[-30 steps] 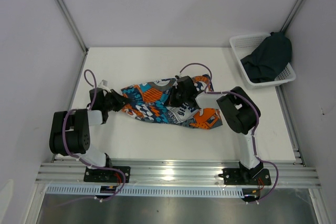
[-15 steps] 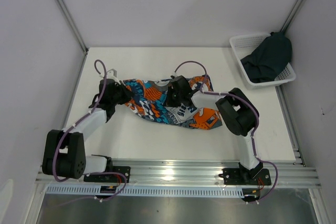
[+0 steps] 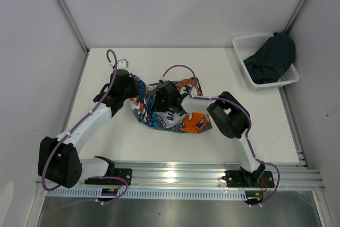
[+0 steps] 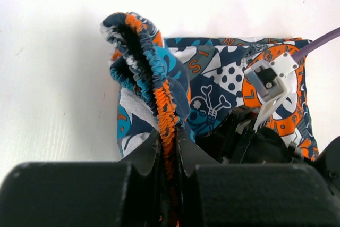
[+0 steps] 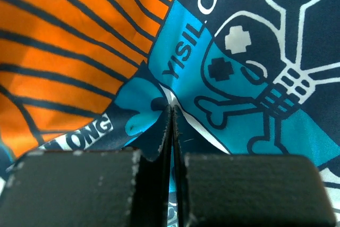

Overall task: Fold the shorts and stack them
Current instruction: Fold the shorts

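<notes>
Midway across the white table [image 3: 255,126], the left gripper [image 4: 169,147] is pinching the elastic waistband of the orange, teal and navy printed fabric shorts [image 3: 194,123]; the right gripper [image 5: 172,114] is nipping their cloth.

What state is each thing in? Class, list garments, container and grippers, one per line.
printed shorts: bunched, gripped at two places
dark shorts: crumpled in the basket
basket: upright, holding the dark shorts
left gripper: shut on the printed shorts' waistband
right gripper: shut on the printed shorts
</notes>
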